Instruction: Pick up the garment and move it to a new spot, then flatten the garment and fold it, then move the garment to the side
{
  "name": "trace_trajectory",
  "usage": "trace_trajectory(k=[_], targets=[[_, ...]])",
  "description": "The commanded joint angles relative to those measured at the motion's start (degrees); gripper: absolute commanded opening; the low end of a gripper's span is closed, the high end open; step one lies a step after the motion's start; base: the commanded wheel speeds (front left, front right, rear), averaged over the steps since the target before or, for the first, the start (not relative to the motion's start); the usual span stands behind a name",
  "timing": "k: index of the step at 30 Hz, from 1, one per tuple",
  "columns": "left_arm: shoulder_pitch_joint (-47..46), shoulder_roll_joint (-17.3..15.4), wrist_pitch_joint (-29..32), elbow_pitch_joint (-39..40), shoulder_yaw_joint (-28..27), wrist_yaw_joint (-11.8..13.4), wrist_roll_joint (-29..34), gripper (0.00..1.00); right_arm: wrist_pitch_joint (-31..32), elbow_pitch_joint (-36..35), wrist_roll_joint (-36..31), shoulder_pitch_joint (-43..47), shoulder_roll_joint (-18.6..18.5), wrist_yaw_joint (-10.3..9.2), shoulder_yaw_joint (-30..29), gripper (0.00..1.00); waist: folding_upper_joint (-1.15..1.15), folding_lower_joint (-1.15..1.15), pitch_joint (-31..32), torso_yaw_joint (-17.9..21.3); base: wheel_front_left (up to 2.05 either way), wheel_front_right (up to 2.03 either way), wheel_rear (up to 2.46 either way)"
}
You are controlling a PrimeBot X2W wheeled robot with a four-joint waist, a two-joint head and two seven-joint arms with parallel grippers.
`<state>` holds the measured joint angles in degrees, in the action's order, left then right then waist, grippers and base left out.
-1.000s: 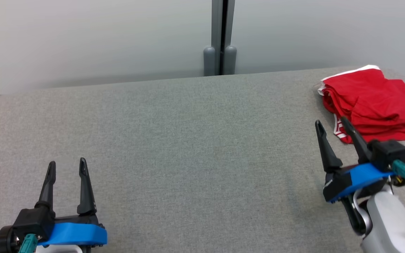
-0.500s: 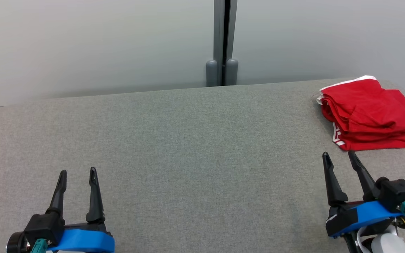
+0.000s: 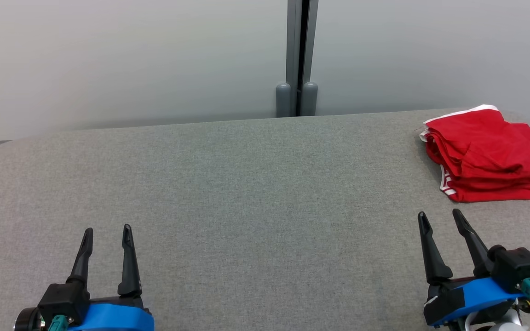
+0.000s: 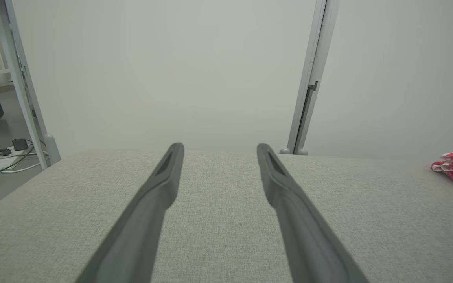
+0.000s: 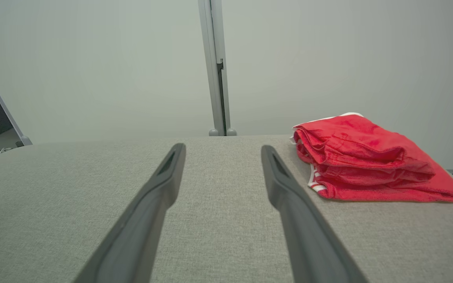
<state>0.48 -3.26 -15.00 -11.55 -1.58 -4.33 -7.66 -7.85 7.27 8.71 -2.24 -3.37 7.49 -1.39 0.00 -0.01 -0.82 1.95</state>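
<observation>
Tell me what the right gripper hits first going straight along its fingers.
Probably nothing on the table: the right gripper points across bare grey cloth toward the back wall. The red garment lies just right of that line, a near miss; depth is unclear.

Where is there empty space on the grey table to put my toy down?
The wide middle of the table is bare, from the left tool across to the right tool and back to the far edge. The far left corner is bare too. The far right corner is taken: the folded red garment lies there, beyond the right tool.
</observation>
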Motion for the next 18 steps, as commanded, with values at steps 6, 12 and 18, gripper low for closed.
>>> trace_trajectory(k=[6, 12, 18], targets=[[0.1, -0.3, -0.2, -0.3, 0.0, 0.3, -0.4, 1.0, 0.2, -0.1, -0.5, 0.8, 0.4, 0.01, -0.6, 1.0, 0.0, 0.01, 0.0, -0.1, 0.0, 0.0, 0.0], [0.0, 0.2, 0.9, -2.1, -0.2, 0.2, -1.8, 0.0, 0.5, 1.7, 1.5, 0.0, 0.3, 0.0, -0.8, 0.0, 0.0, 0.01, 0.0, -0.2, 0.0, 0.0, 0.0], [-0.8, 0.2, 3.0, -2.4, -0.9, -0.1, -8.8, 0.0, 1.9, 2.2, 8.5, -0.4, 0.3, 0.0, -1.3, 0.0, 0.0, 0.01, 0.1, -0.3, 0.0, 0.0, 0.0]])
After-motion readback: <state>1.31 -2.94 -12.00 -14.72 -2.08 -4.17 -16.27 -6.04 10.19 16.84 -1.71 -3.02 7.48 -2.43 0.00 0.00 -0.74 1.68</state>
